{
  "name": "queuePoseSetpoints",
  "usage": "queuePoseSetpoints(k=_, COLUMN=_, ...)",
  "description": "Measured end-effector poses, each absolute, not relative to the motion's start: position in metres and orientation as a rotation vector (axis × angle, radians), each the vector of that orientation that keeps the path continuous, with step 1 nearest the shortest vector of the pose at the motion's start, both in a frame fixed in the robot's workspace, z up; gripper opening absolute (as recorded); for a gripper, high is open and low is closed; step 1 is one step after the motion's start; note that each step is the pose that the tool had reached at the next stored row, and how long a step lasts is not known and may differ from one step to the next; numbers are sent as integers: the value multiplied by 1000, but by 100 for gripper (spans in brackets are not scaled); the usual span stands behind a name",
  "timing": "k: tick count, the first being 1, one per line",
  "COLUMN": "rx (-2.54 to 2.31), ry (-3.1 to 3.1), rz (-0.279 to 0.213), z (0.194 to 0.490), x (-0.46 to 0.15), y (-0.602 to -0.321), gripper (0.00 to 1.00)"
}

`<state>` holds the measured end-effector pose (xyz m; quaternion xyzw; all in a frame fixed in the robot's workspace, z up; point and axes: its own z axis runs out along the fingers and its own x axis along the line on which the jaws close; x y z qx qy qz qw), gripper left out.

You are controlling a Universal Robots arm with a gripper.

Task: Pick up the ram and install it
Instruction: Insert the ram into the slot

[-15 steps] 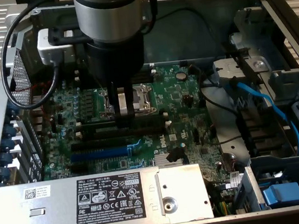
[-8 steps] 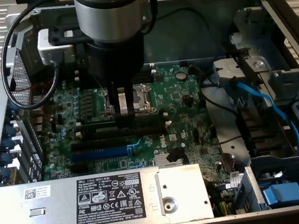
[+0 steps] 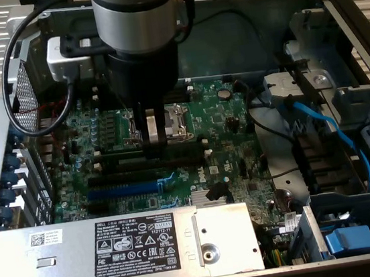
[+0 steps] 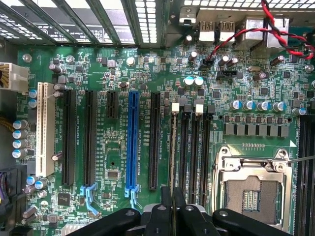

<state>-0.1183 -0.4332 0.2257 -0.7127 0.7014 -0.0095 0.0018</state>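
wrist view shows the black gripper [image 4: 172,209] clenched on the thin ram stick [image 4: 173,147], standing edge-on in a long black slot [image 4: 183,147] right of the blue slot [image 4: 132,142]; seating step, needing even downward pressure.

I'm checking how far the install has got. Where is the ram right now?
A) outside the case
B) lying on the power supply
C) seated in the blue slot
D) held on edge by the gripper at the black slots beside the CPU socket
D: the gripper holds the ram edge-on over the black slots beside the CPU socket.
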Motion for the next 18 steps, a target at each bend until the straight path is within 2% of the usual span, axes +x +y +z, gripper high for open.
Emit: queuePoseSetpoints(k=18, rx=-2238, ry=2199, rz=-30, z=224, x=-119, y=-433, gripper=13)
